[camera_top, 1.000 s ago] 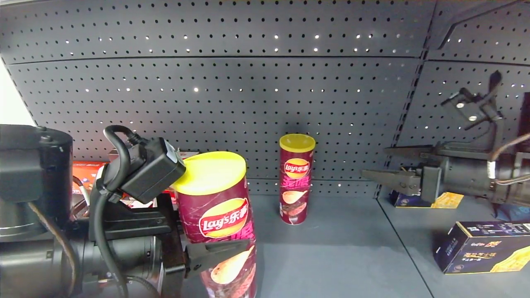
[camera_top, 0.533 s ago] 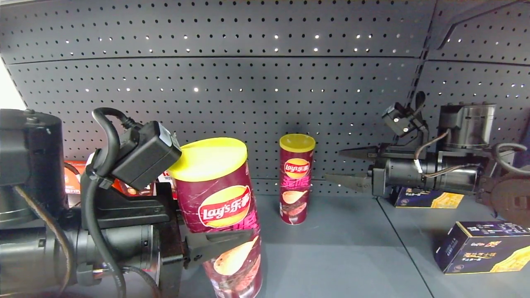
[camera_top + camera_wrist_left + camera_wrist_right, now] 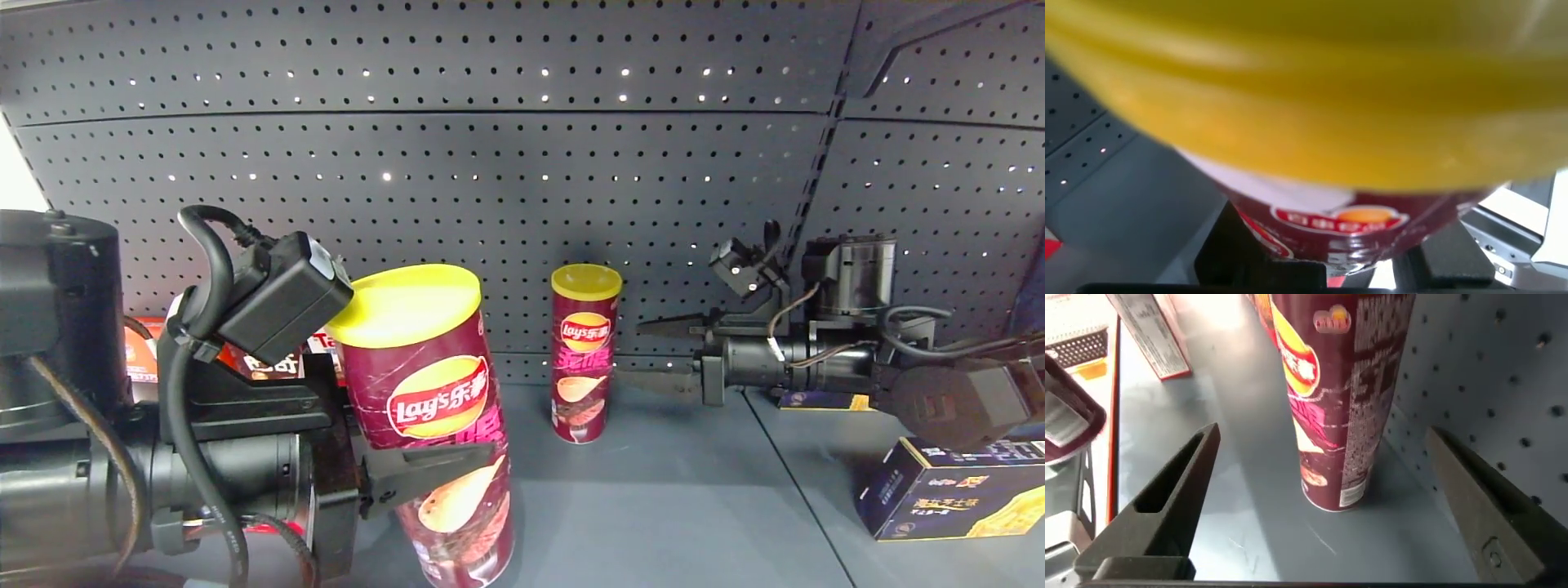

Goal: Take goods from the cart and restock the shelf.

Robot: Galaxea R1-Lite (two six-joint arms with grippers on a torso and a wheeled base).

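- At shelf [image 3: 694, 506] front-left: held can [image 3: 429, 384] clamped in left gripper [image 3: 437, 465], slightly tilted; can't tell if its base touches.
- Level it, seat the base flat, then release; keep clear of back can [image 3: 584, 359].
- Right gripper [image 3: 633, 353]: jaws wide, tips just beside back can.
- Versus a second ago: right gripper has swung in from the right; held can sits slightly higher.

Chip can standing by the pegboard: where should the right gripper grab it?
Likely mid-body, coming level from the robot's right. The chip can stands upright, a round wall, pegboard just behind; the open right gripper sits level beside it.
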